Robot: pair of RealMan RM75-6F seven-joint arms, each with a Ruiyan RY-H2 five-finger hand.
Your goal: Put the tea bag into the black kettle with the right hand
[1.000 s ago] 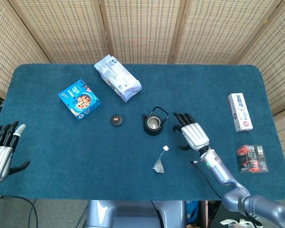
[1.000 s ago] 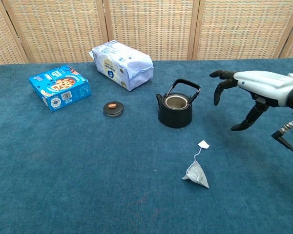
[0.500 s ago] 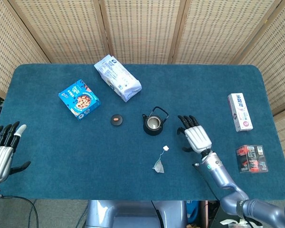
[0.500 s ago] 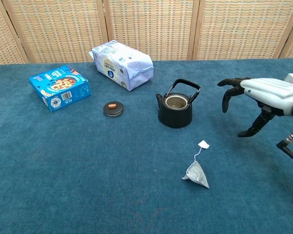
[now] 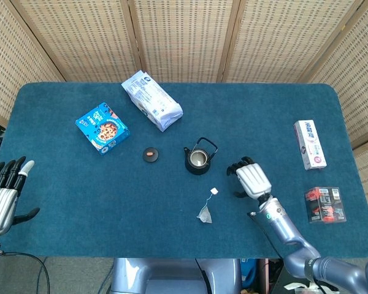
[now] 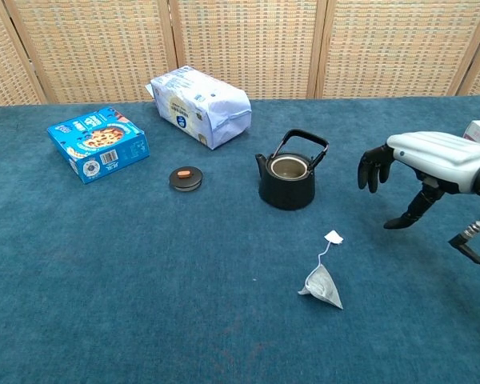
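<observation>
Right hand (image 6: 420,164) has drifted back toward the robot's side of the bench (image 5: 61,184) since a second ago, further from the black kettle (image 6: 287,178), and its fingers (image 6: 374,168), stretched forward before, now curl down with the thumb apart, holding nothing. It hangs above the blue cloth, to the right of the kettle and well apart from it.

The tea bag (image 6: 322,286) hasn't budged: lying flat on the bench in front of the kettle, its string running up to the little white tag (image 6: 334,237) (nothing touching it). Kettle is upright with no lid on, handle up; the round black lid (image 6: 186,178) sits off to its left.

Left hand (image 5: 3,193) sits at the near left edge, fingers spread and empty, same as before.
</observation>
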